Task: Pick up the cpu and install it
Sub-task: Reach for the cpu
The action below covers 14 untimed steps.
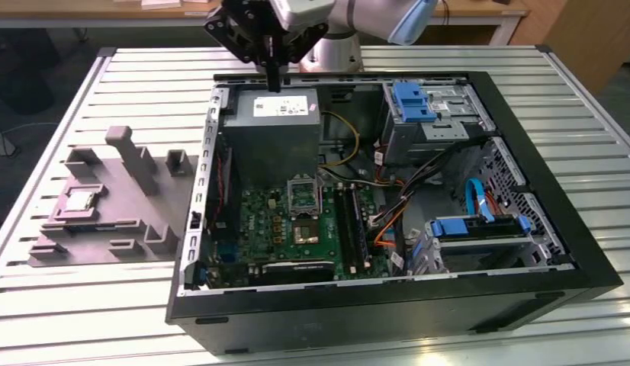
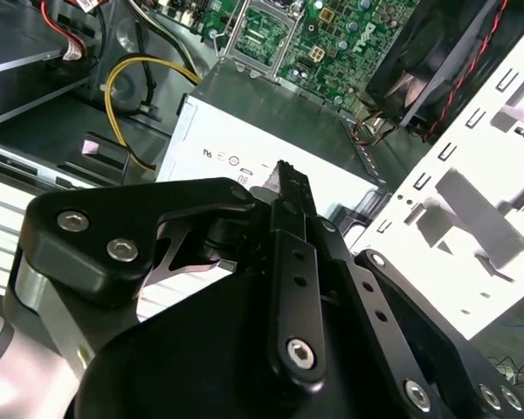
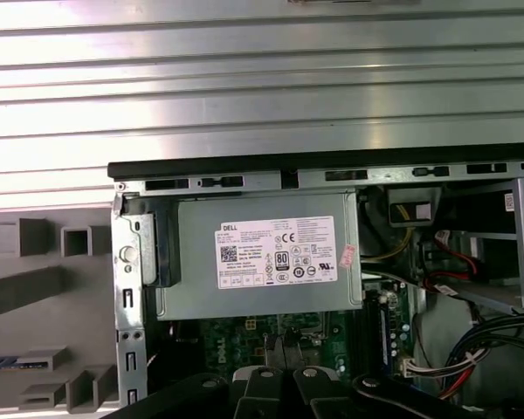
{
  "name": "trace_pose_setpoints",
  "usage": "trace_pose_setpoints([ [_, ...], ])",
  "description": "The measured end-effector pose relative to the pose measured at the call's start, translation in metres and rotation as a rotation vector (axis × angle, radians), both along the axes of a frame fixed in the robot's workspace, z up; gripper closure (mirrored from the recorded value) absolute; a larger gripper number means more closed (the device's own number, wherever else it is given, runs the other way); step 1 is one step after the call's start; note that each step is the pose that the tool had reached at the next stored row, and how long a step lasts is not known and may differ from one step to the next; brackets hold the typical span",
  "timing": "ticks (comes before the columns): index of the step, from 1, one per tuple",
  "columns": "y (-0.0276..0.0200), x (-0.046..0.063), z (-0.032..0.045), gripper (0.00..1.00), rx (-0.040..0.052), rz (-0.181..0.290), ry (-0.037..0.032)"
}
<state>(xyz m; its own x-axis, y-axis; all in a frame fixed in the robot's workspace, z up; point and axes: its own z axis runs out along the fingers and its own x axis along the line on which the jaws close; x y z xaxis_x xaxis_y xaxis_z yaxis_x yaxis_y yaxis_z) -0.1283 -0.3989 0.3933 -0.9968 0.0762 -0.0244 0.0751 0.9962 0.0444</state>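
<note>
The cpu (image 1: 79, 200), a small pale square chip, lies in a recess of the grey moulded tray (image 1: 111, 229) on the table, at the exterior view's left of the open computer case (image 1: 396, 297). My gripper (image 1: 275, 80) hangs over the far edge of the case, above the grey power supply (image 1: 279, 126), well away from the cpu. Its fingers (image 2: 286, 183) are shut together with nothing between them. The black socket (image 1: 303, 194) with its metal frame sits on the green motherboard (image 1: 264, 229), and it also appears in the second wrist view (image 2: 266, 30).
The empty socket sits on the board below its raised metal frame. Drive bays with blue clips (image 1: 415, 103), cables (image 1: 341, 141) and a second blue-clipped bay (image 1: 478, 229) fill the case's right half. The slatted metal table (image 1: 81, 305) surrounds the case. The tray carries upright posts (image 1: 132, 156).
</note>
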Motion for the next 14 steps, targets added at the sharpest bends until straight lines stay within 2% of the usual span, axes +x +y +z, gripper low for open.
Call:
trace_pose_setpoints([
  [14, 0.0, -0.0039, 0.0, 0.89, 0.0, 0.0, 0.0],
])
